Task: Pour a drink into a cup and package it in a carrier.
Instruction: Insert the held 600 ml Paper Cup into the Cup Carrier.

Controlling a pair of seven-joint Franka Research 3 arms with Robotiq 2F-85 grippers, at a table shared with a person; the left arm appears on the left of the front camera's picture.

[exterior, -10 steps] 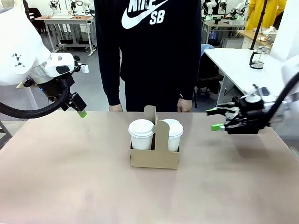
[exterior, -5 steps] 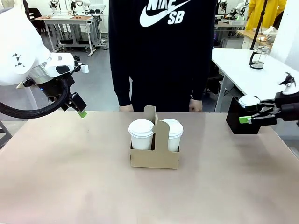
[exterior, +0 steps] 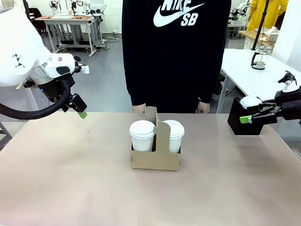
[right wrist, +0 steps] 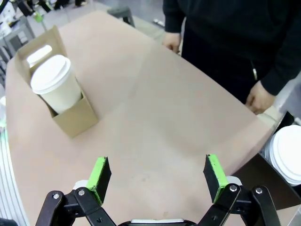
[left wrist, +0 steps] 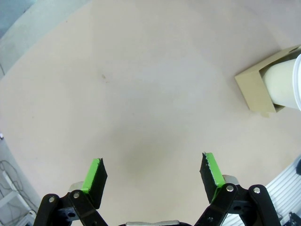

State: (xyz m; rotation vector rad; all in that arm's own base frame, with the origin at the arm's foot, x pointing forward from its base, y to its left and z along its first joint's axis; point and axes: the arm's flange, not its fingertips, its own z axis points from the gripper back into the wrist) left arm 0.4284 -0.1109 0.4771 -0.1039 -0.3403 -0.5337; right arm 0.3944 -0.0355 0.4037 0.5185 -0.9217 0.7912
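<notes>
Standing mid-worktop, the carrier holds two white lidded cups: the cup in its left slot and a second cup in its right slot, with the upright handle tab between them. Left gripper hangs released over the worktop's far left edge, well apart from the carrier; in the left wrist view its green pads stand wide over bare worktop, with a carrier corner at the picture's right edge. Right gripper is released too, at the right edge just beside a black box and well apart from the carrier. Count: one carrier, two cups in it, one black box topped by a white lid. A person's two hands rest at the far edge.
</notes>
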